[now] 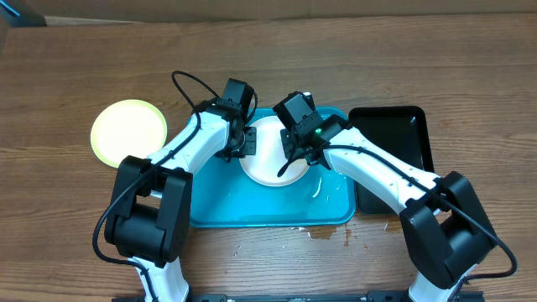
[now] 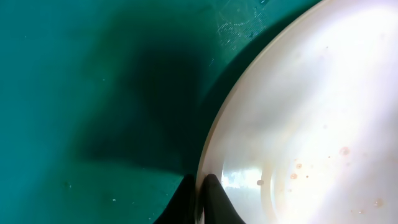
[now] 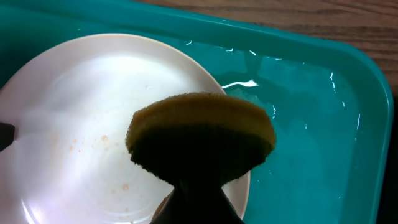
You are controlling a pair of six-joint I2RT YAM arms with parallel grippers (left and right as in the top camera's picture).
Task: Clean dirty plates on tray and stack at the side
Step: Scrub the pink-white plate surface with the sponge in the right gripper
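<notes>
A white plate (image 1: 267, 159) lies in the turquoise tray (image 1: 252, 210), with small reddish specks on it (image 2: 311, 124) (image 3: 81, 124). My left gripper (image 1: 243, 143) is shut on the plate's left rim (image 2: 201, 199). My right gripper (image 1: 294, 155) is shut on a round yellow-brown sponge (image 3: 200, 134) and holds it over the plate's right side. A pale yellow-green plate (image 1: 129, 132) lies on the bare wood left of the tray. A third plate is not in view.
A black narrow tray (image 1: 391, 159) stands right of the turquoise tray. Water pools in the turquoise tray's right part (image 3: 298, 118). A small wet patch (image 1: 323, 233) lies on the wood at the tray's front edge.
</notes>
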